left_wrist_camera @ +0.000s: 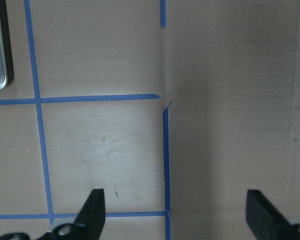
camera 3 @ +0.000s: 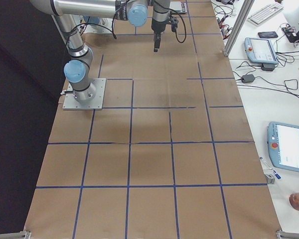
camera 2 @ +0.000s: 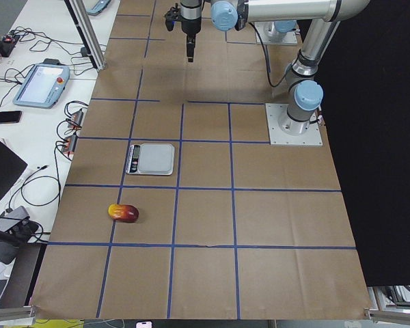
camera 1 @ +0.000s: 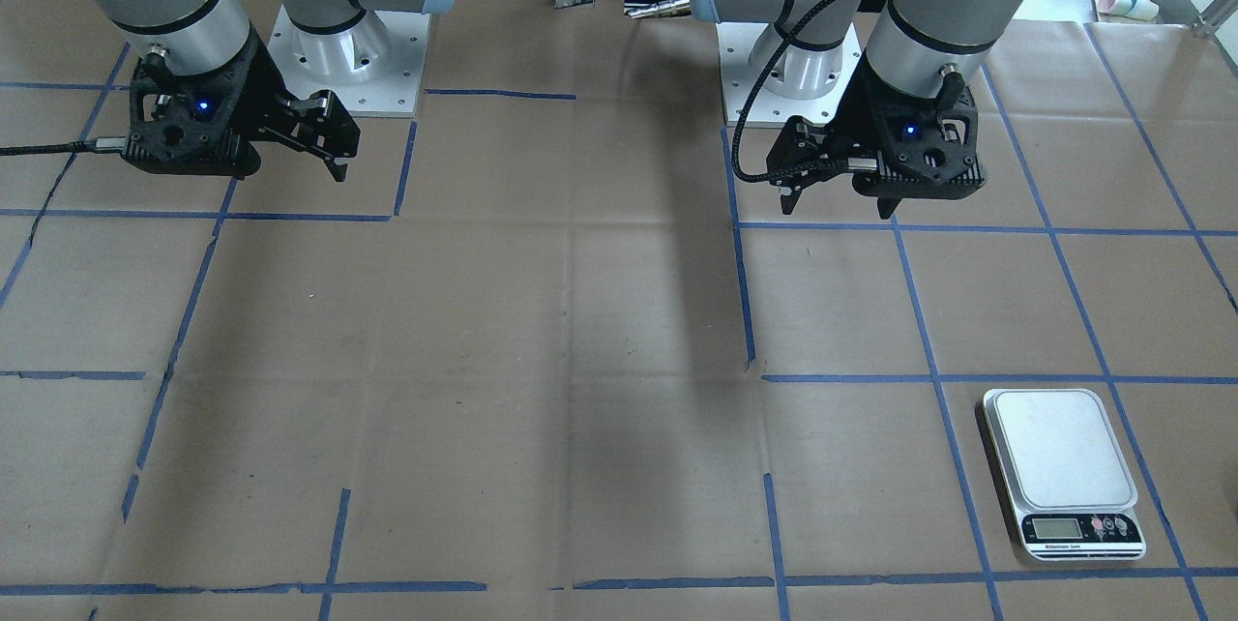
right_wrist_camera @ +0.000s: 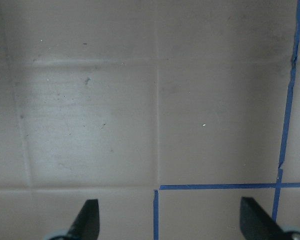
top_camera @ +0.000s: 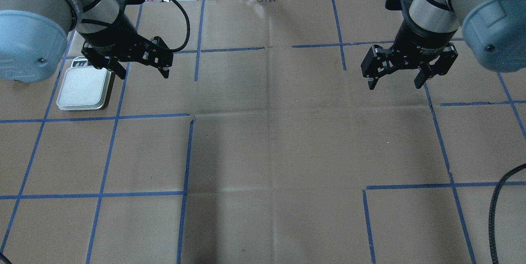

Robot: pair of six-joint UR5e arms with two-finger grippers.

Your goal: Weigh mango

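Nearest the left end of the desk [camera 2: 294, 225], the mango [camera 2: 123, 213] lies on its side on the brown paper. It is small in the side view, but its red end seems to point toward the robot. Farther in, apart from it, sits the scale [camera 2: 151, 158] with a bare platform. Just to the scale's right hovers the left tool [top_camera: 144, 75], fingers spread and holding nothing. Farthest, on the right side, the right tool [top_camera: 395, 86] hangs spread wide over the paper.
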